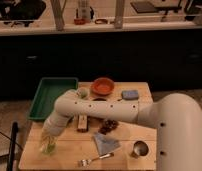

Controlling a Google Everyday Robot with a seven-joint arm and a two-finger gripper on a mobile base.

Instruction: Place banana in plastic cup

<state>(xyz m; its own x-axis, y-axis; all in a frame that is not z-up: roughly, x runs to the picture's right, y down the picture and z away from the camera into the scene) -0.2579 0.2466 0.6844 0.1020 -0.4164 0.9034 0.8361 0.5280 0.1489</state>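
The plastic cup [47,146] stands upright near the front left corner of the wooden table [69,155] and looks yellow-green. My gripper [48,134] slants down over the cup's mouth, its tip at or just inside the rim. A pale-yellow shape inside the cup, right under the gripper, looks like the banana [46,142]. I cannot tell whether the gripper holds it. The white arm [94,107] reaches across the table from the right.
A green tray [51,97] lies at the back left. An orange bowl [102,86], a small pale cup [83,92] and a blue sponge [129,94] stand at the back. A brown bar [83,122], dark grapes [110,125], a grey cloth [106,142], a fork [96,159] and a metal cup [139,148] are nearer.
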